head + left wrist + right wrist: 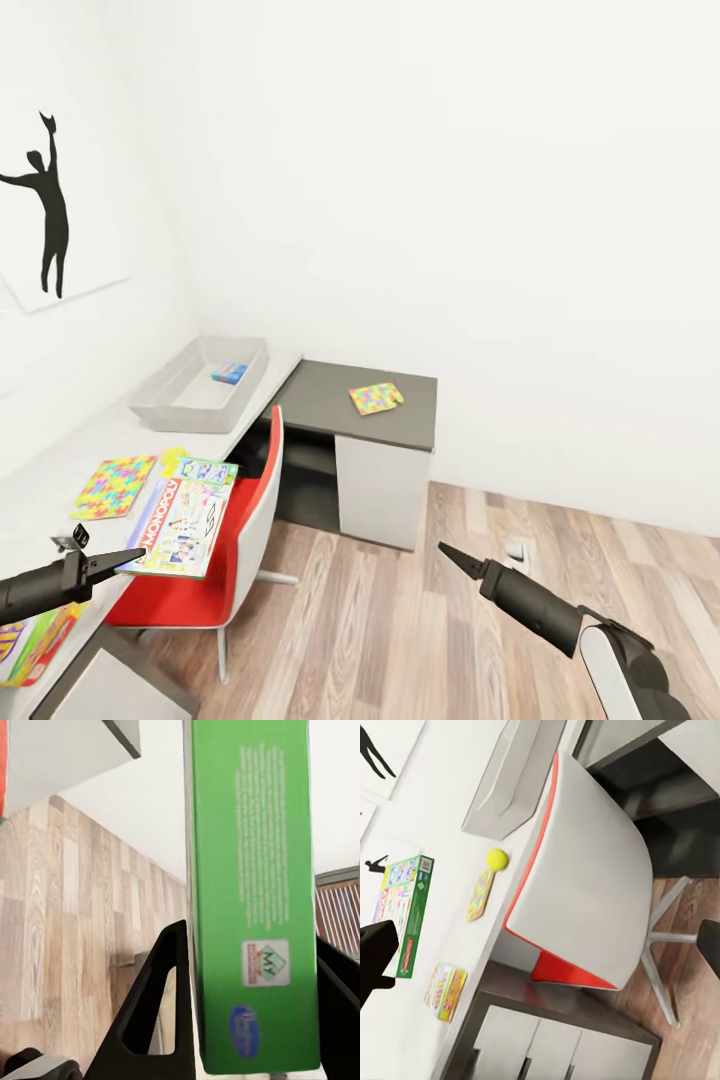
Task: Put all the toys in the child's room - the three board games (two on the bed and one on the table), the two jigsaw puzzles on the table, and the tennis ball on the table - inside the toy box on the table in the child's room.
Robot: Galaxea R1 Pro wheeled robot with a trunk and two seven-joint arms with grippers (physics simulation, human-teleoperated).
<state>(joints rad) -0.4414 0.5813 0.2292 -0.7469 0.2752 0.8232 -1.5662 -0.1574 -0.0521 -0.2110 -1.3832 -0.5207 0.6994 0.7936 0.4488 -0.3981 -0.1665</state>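
The left gripper [130, 556] has its fingers [161, 1020] clenched on the pale green board game [182, 514], 1 finger on each side of its green edge. The box hangs out past the worktop [60, 470] edge, nearer the robot than the toy box [172, 392], and juts over the seat of the red-and-white chair [240, 520]; whether it touches the worktop cannot be told.

The toy box sits at the far end of the worktop by the wall, and 1 blue board game [229, 373] lies inside it. On the robot's side of the toy box, 1 jigsaw puzzle [115, 487] lies flat on the worktop, and the tennis ball [496, 859] rests just beside that puzzle. The 2nd jigsaw puzzle [376, 398] lies to the right of the toy box on the lower dark section, well apart from it. Much farther from the toy box, at the near end, the 3rd board game [35, 640] lies close to the worktop edge.

The right gripper [450, 553] hangs over open wood floor [420, 620] — well to the right of the toy box and clear of the chair — with its fingers [375, 960] spread wide and nothing between them.
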